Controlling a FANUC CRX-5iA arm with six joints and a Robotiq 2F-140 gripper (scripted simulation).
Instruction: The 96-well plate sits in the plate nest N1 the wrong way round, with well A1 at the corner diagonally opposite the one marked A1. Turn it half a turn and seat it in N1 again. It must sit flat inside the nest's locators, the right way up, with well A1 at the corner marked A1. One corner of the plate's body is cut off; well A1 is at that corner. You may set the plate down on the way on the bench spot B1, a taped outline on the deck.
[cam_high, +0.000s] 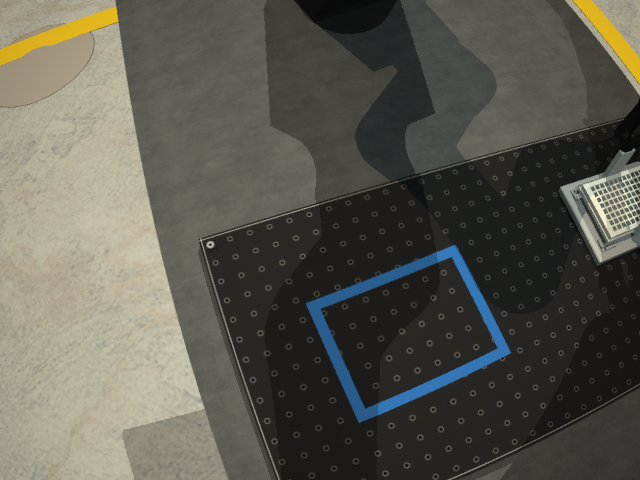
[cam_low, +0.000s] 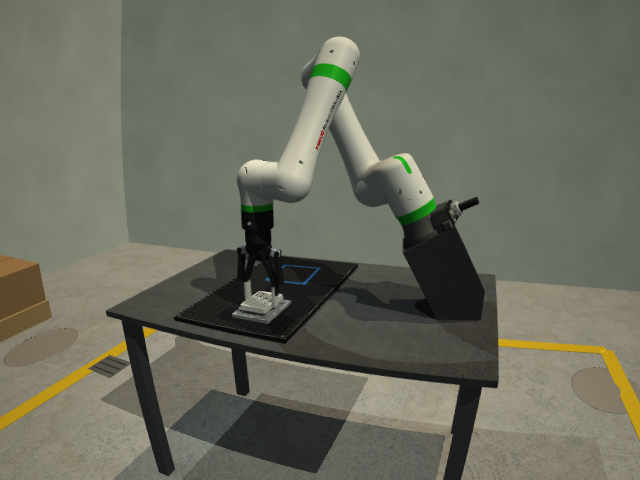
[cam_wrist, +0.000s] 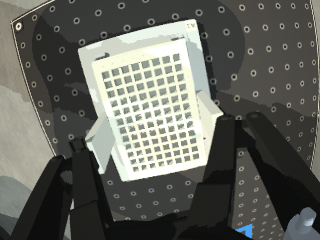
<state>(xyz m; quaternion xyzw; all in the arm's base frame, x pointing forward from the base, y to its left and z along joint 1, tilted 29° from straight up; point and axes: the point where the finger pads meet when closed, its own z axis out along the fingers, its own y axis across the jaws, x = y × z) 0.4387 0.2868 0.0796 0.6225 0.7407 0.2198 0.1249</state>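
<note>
The white 96-well plate (cam_wrist: 154, 116) is between the two finger pads of my gripper (cam_wrist: 153, 114), which is shut on its long sides. The plate is low over the grey plate nest N1 (cam_wrist: 90, 60), inside the nest's outline, and I cannot tell whether it rests flat in the locators. In the top view the plate (cam_high: 615, 204) and the nest (cam_high: 602, 242) are at the right edge, partly cut off. The exterior view shows the gripper (cam_low: 258, 289) pointing straight down onto the plate (cam_low: 258, 301). The cut corner and the A1 mark are too small to make out.
The blue taped outline of bench spot B1 (cam_high: 408, 333) lies on the black perforated deck (cam_high: 361, 310), left of the nest, with nothing inside it. The arm's dark base block (cam_low: 444, 279) stands on the table at the far right. A cardboard box (cam_low: 18, 294) is on the floor.
</note>
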